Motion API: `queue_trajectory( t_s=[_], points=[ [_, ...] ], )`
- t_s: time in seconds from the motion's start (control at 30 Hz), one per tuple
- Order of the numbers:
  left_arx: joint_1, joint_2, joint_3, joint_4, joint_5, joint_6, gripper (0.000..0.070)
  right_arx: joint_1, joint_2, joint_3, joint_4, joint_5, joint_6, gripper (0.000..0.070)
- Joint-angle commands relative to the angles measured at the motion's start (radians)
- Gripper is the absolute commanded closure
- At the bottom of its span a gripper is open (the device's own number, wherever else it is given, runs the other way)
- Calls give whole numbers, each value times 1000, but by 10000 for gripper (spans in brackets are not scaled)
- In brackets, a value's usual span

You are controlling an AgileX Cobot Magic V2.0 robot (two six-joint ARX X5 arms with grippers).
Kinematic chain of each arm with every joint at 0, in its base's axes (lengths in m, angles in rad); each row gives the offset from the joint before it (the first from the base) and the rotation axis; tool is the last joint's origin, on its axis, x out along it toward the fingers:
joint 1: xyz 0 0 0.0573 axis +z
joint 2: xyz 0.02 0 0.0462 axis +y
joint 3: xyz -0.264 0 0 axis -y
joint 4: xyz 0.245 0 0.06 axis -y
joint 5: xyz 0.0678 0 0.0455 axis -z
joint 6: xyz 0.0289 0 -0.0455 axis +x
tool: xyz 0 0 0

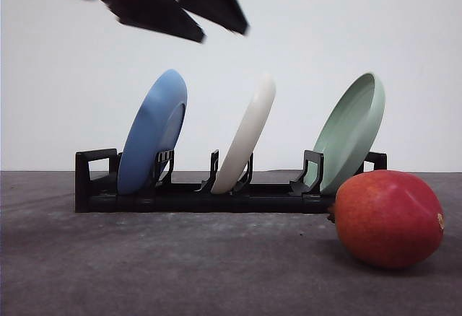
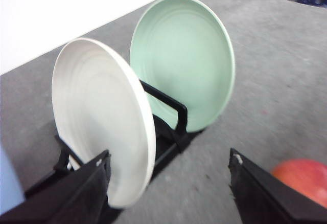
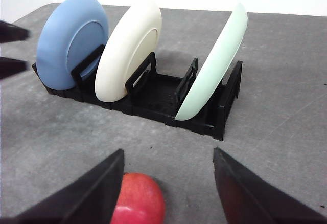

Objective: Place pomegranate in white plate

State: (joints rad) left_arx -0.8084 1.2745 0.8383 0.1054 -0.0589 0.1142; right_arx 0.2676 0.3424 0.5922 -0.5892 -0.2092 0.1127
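- White plate (image 1: 247,137) stands on edge, leaning in the middle slot of the black dish rack (image 1: 195,195), between blue plate (image 1: 153,132) and pale green plate (image 1: 351,131). Risk: fruit cannot rest in it as it stands; lifting could knock the 2 neighbours.
- Pomegranate (image 1: 388,218) lies on the grey table (image 1: 144,265) just before the rack's green-plate end; risk of rolling. Long axis level, nub toward the left arm's side.
- Left gripper (image 2: 168,180): released, jaws apart at the white plate.
- Right gripper (image 3: 168,183): released, above the fruit.
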Motion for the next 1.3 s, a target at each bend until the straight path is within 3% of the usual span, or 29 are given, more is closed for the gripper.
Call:
queue_trajectory(
  t_s=[0.0,0.2,0.4,0.83,0.9,1.03,1.1,1.27],
  points=[
    [-19,59,37,52,-32,-4,274,4,2,16,13,0,14,352],
    [-52,245,134,94,-175,-4,274,4,2,16,12,-1,13,352],
    [-54,386,233,83,-254,-3,275,4,2,16,12,0,11,352],
    [-34,524,335,-7,-282,-33,280,4,2,16,12,0,11,352],
    [-35,523,335,-10,-282,-36,316,4,2,16,12,0,11,352],
    [-42,521,335,-11,-282,-37,488,4,2,16,12,0,11,352],
    [-45,521,335,-10,-282,-39,540,4,2,16,12,0,10,352],
    [-48,519,335,-10,-282,-65,562,4,2,16,12,0,11,352]
  ],
)
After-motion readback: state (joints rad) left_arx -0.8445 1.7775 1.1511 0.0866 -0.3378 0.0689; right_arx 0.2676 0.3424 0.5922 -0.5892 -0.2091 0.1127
